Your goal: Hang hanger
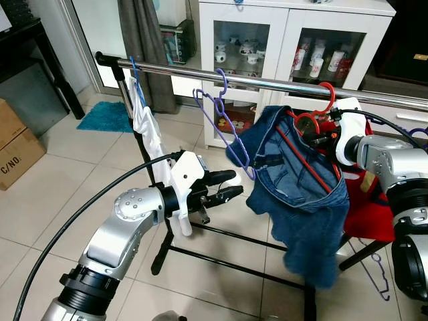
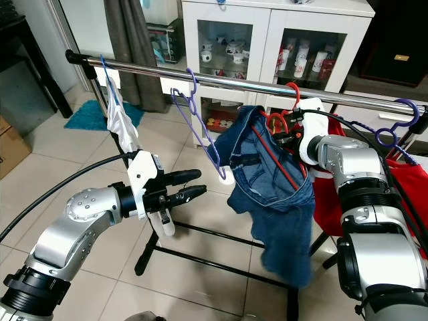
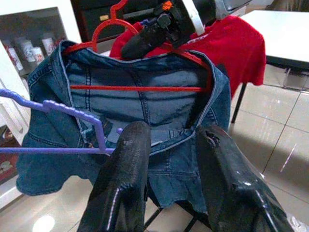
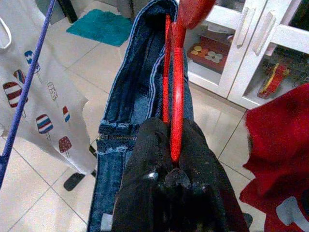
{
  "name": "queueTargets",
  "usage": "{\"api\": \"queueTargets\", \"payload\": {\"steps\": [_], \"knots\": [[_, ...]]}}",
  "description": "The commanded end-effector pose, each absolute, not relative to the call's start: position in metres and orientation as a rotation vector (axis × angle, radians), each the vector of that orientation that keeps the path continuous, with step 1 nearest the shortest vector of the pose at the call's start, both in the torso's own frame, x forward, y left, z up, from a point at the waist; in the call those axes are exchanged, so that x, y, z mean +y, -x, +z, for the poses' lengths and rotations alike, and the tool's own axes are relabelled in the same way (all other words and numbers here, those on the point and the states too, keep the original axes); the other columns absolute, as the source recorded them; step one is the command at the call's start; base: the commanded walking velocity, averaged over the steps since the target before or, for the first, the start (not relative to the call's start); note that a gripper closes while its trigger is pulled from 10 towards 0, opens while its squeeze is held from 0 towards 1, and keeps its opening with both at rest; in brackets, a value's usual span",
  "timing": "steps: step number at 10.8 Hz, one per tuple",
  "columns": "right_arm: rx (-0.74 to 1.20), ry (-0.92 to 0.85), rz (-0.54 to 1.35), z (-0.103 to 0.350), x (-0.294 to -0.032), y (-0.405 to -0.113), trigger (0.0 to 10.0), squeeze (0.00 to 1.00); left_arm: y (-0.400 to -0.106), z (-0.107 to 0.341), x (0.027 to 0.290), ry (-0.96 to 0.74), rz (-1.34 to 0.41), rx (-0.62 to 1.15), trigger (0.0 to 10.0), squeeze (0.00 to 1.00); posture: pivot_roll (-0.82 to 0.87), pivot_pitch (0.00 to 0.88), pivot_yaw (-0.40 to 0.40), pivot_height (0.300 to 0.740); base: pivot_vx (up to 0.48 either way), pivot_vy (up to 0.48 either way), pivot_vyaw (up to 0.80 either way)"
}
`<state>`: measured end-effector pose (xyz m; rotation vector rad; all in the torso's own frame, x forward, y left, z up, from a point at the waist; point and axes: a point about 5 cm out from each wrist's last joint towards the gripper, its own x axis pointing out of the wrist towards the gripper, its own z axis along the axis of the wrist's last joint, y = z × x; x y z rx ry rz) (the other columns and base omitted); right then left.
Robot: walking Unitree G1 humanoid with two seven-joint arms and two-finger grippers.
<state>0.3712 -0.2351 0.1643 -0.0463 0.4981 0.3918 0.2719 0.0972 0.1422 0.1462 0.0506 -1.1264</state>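
The right hand (image 4: pixel 174 169) is gripping the red hanger (image 1: pixel 314 144) carrying the denim garment (image 1: pixel 297 200); its hook is sitting just in front of the rail (image 1: pixel 267 81); the left hand (image 1: pixel 231 186) is waiting part-open, nearer and leftward.

arms: silver metal, rounded joints w/ small screws; black ribbed cuffs lower down
wrists: white housings
cables: thick black, looping to each wrist
left gripper (image 1: pixel 224 186): 2 long glossy black fingers
right gripper (image 4: pixel 172 159): black, scuffed

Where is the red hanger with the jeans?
The red hanger is in the right gripper, held at the metal rail, just right of the empty purple hanger.
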Motion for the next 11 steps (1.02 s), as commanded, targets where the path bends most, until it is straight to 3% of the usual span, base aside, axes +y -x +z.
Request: {"api": "queueTargets", "payload": {"steps": [1, 4, 8, 11], "knots": [[0.469, 0.041, 0.389, 0.170, -0.237, -0.372, 0.0, 0.00, -0.273, 0.143, 0.097, -0.174, -1.135, 0.049, 10.0, 0.00, -0.10, 0.000, 0.054, 0.740, 0.000, 0.000, 0.00], [0.298, 0.043, 0.433, 0.195, -0.235, -0.367, 0.0, 0.00, -0.274, 0.143, 0.101, -0.191, -1.097, 0.035, 10.0, 0.00, -0.09, 0.000, 0.043, 0.740, 0.000, 0.000, 0.00], [0.215, 0.037, 0.418, 0.203, -0.245, -0.348, 0.0, 0.00, -0.273, 0.140, 0.101, -0.208, -1.094, 0.040, 10.0, 0.00, -0.10, 0.000, 0.053, 0.740, 0.000, 0.000, 0.00], [0.259, 0.100, 0.439, 0.195, -0.241, -0.322, 0.0, 0.00, -0.287, 0.128, 0.104, -0.242, -0.916, 0.077, 10.0, 0.00, -0.09, 0.000, 0.051, 0.740, 0.000, 0.000, 0.00]]}}
